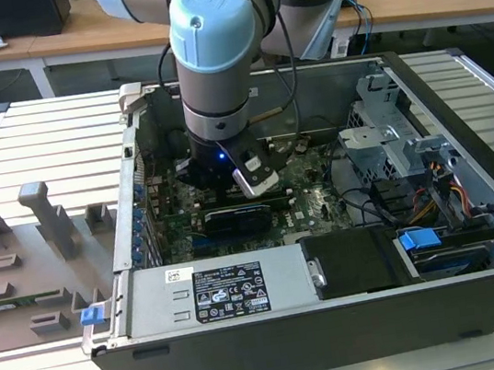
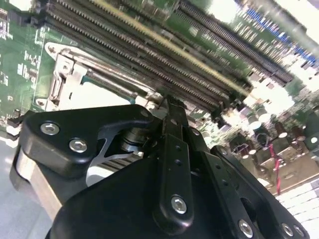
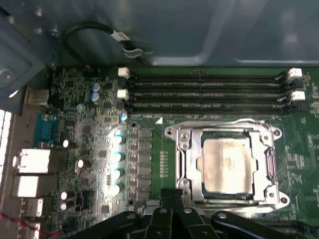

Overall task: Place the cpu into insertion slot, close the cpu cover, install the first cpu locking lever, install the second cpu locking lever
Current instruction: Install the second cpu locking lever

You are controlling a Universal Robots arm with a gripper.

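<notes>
The cpu [image 3: 227, 164], a pale silver square, lies in the socket on the green motherboard [image 3: 149, 124]. The cpu cover [image 3: 188, 159], a silvery frame, is folded down around it. Thin wire levers run along the frame's edges; I cannot tell whether they are latched. My gripper [image 3: 172, 196] hangs just beside the socket's edge with its black fingers pressed together and nothing between them. In the second wrist view the gripper [image 2: 168, 102] tips sit at the socket frame [image 2: 65, 74], close to the memory slots. In the exterior view the gripper [image 1: 216, 185] is low inside the open computer case [image 1: 459, 107].
Long black memory slots [image 3: 204, 89] run beside the socket, with the case wall [image 3: 199, 30] and a looped cable [image 3: 94, 35] behind. A power supply [image 1: 216, 292], a drive cage [image 1: 389, 140] and cables crowd the case. A grey fixture board [image 1: 26, 264] lies at the exterior view's left.
</notes>
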